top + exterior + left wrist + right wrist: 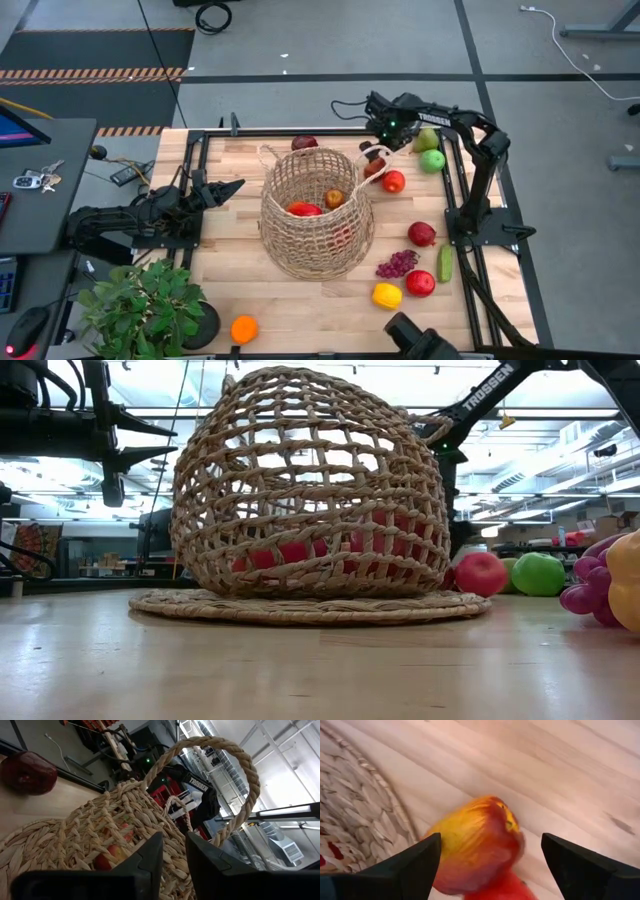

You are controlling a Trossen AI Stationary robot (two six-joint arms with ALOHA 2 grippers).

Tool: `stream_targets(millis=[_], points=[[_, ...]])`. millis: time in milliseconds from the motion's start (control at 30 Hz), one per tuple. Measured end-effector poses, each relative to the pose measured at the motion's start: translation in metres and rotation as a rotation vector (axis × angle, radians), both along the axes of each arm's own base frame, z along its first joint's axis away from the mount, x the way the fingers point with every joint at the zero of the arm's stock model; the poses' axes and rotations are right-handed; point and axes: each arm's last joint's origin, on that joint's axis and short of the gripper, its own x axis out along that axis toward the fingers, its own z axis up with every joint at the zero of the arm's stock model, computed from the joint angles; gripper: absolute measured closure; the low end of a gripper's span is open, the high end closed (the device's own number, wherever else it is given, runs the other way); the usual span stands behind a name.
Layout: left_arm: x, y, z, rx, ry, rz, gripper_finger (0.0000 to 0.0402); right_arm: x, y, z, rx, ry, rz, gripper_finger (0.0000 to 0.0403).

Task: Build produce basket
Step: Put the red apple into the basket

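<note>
We are seeing the right pincer (377, 158) hanging with its jaws spread wide over a red-and-yellow apple (472, 847) on the bench (240, 285), gripping nothing, at about 2 o'clock from the basket (315, 215). The left pincer (238, 186) is sitting slightly open and empty at the basket's 9 o'clock, just beside its rim. The basket is standing mid-bench, holding red fruit (304, 209). More produce is lying at its 3 to 5 o'clock: a red apple (421, 234), grapes (397, 264), a cucumber (444, 264) and a yellow bell pepper.
</note>
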Motion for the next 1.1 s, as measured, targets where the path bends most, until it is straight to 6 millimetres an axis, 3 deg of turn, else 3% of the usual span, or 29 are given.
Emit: stream_targets(millis=[167,400,700,967,1100], points=[[0.0,0.0,0.0,0.0,0.0,0.0,0.0314,-0.005,-0.005,0.0,0.003,-0.007,-0.004,0.0054],[0.0,0.0,0.0,0.0,0.0,0.0,0.0311,0.003,-0.002,0.016,-0.04,-0.062,0.234,0.0043],[0.0,0.0,0.0,0.0,0.0,0.0,0.0317,0.0,-0.007,0.031,-0.028,-0.147,0.354,0.0044],[0.0,0.0,0.0,0.0,0.0,0.0,0.0311,0.007,0.018,0.031,-0.071,-0.178,1.05,0.0048],[0.0,0.0,0.0,0.0,0.0,0.0,0.031,0.016,0.028,0.03,-0.135,-0.131,1.288,0.0048]])
